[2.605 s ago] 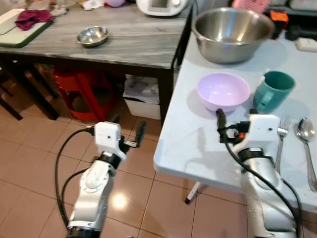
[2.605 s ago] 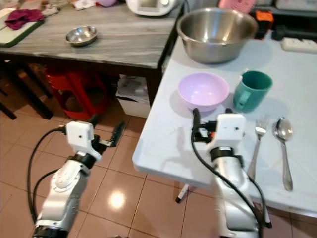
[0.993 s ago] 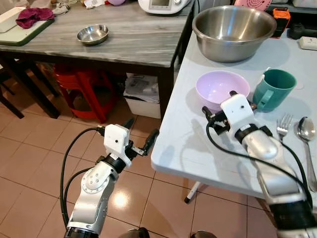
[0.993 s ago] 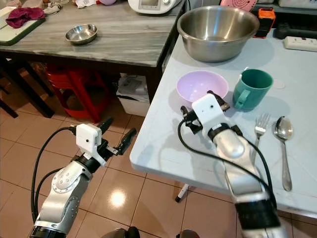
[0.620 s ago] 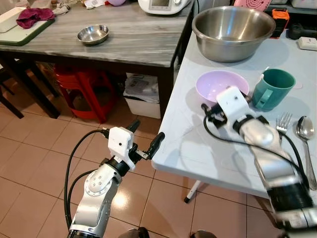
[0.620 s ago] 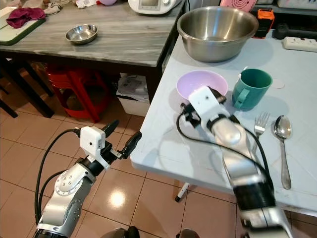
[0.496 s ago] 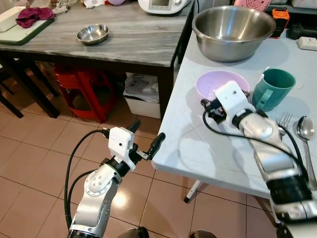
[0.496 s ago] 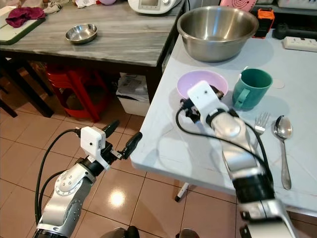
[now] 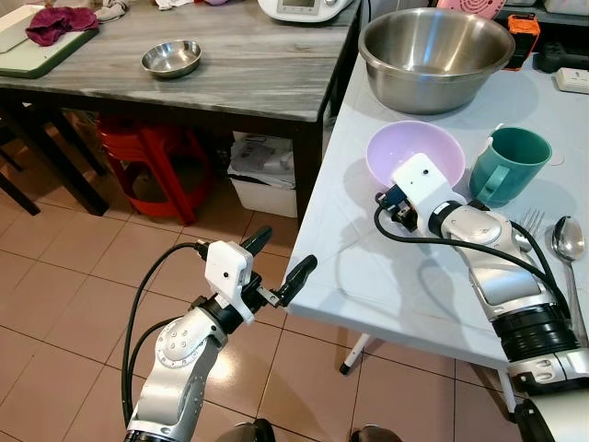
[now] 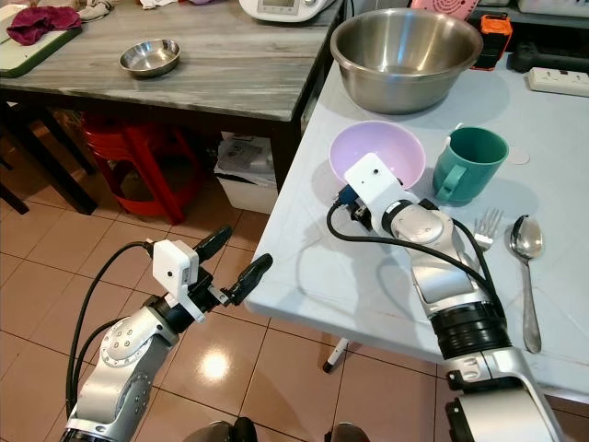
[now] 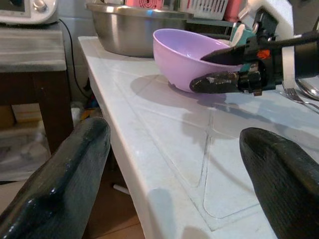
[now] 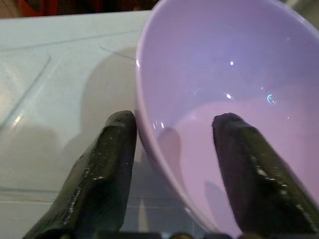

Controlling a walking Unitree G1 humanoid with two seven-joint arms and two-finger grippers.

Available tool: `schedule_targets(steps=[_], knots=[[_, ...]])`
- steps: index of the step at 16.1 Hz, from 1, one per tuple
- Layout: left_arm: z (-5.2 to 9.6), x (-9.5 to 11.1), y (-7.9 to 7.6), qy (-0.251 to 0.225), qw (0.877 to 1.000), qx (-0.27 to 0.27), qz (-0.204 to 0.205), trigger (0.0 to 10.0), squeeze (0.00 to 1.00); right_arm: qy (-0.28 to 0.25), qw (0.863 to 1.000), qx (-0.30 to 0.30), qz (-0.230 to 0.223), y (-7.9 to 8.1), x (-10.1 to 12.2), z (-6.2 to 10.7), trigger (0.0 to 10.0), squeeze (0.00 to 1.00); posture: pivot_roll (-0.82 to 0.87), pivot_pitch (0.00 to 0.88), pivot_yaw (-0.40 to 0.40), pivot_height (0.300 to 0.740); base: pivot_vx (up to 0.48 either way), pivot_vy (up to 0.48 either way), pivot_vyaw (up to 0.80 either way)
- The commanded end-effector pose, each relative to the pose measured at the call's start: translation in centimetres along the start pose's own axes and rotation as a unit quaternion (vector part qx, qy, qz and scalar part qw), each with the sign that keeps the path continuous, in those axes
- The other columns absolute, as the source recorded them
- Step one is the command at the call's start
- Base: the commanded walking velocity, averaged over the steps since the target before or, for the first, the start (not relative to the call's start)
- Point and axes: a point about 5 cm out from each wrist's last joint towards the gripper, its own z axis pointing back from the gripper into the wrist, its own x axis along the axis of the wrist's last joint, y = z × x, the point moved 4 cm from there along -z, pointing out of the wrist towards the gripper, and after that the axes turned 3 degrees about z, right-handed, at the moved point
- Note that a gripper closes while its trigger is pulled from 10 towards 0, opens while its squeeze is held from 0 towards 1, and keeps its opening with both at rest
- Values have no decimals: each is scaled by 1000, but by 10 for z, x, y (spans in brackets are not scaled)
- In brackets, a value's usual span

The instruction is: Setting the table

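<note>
A lilac bowl (image 9: 419,147) stands on the white table (image 9: 368,267), near its left edge. My right gripper (image 12: 169,144) is open and straddles the bowl's near rim, with one finger inside (image 12: 259,174) and one outside (image 12: 107,169). From the head, the right gripper (image 9: 391,191) is mostly hidden under its white wrist housing. To the bowl's right are a green mug (image 9: 509,164), a fork (image 9: 529,226) and a spoon (image 9: 571,249). My left gripper (image 9: 279,257) is open and empty, hanging over the floor just off the table's left edge.
A large steel bowl (image 9: 433,55) sits behind the lilac bowl. A grey wooden table (image 9: 230,83) to the left holds a small steel dish (image 9: 171,57) and a cutting board with a cloth (image 9: 51,32). A red stool (image 9: 147,152) stands beneath it.
My right gripper has swung in from the table's front and moved over the lilac bowl's rim. My left gripper has drifted right, toward the table's edge.
</note>
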Motion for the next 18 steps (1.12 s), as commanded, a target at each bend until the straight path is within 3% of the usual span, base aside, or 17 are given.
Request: schedule_targets(steps=[1,13,18], knots=[[3,1,-2,-1,1000,-8,-2,10000,0,7,1000,6,9,0,0,-2,0,0,-180,185,77,740,0,0,0],[4,1,-1,2,1000,-3,-7,10000,0,2,999,-4,36,-4,1,0,0,0,-173,186,88,740,0,0,0],[5,2,3,2,1000,13,-19,10000,0,-41,998,-7,42,0,17,0,0,0,-170,183,89,740,0,0,0]])
